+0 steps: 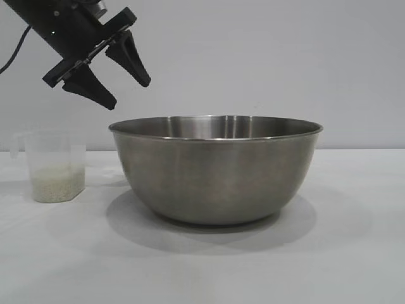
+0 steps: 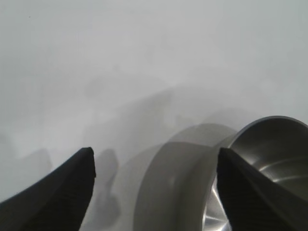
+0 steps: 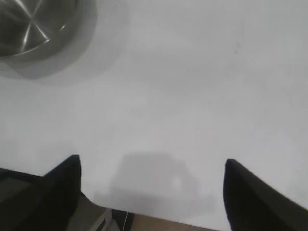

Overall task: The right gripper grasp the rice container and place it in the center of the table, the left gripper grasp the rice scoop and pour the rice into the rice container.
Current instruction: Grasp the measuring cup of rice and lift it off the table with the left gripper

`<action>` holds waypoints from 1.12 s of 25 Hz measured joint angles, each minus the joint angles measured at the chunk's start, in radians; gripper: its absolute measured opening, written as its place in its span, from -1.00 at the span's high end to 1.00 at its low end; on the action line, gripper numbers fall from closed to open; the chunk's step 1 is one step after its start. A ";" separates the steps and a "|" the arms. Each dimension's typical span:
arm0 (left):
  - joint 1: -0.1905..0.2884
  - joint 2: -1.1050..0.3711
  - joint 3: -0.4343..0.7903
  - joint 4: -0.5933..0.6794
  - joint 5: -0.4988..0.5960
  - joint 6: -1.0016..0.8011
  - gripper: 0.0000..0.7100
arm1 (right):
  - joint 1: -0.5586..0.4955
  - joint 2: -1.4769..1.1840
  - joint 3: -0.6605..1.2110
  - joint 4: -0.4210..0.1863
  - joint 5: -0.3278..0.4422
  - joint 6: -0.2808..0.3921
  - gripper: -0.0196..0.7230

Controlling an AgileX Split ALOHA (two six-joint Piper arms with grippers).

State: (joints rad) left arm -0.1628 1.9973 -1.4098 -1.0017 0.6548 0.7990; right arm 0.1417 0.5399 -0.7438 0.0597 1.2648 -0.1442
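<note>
The rice container [image 1: 215, 171], a big steel bowl, stands mid-table. To its left stands the rice scoop [image 1: 56, 166], a frosted cup with rice [image 1: 58, 185] in its bottom. My left gripper [image 1: 128, 94] hangs open and empty in the air, above and between the scoop and the bowl's left rim. In the left wrist view the left gripper [image 2: 155, 152] frames bare table, with the rice container [image 2: 276, 144] beside one finger. My right gripper [image 3: 152, 161] is open over bare table, well away from the rice container [image 3: 33, 21], and is out of the exterior view.
The white table [image 1: 354, 253] stretches bare to the right of and in front of the bowl. In the right wrist view the table's edge [image 3: 159, 217] runs just beneath the fingers, with brown floor past it.
</note>
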 joint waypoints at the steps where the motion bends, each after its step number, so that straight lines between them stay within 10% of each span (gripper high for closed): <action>1: 0.000 0.000 0.000 0.000 0.000 0.000 -0.32 | 0.000 -0.040 0.020 -0.002 0.000 0.000 -0.45; 6: 0.000 0.000 0.000 0.000 0.000 0.000 -0.32 | 0.000 -0.183 0.097 -0.078 0.006 0.140 -0.45; 28: 0.000 0.000 0.000 0.000 0.000 0.000 -0.32 | 0.000 -0.518 0.255 -0.070 -0.119 0.151 -0.45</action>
State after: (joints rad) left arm -0.1628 1.9973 -1.4098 -1.0017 0.6548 0.7990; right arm 0.1417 0.0216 -0.4888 -0.0101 1.1459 0.0069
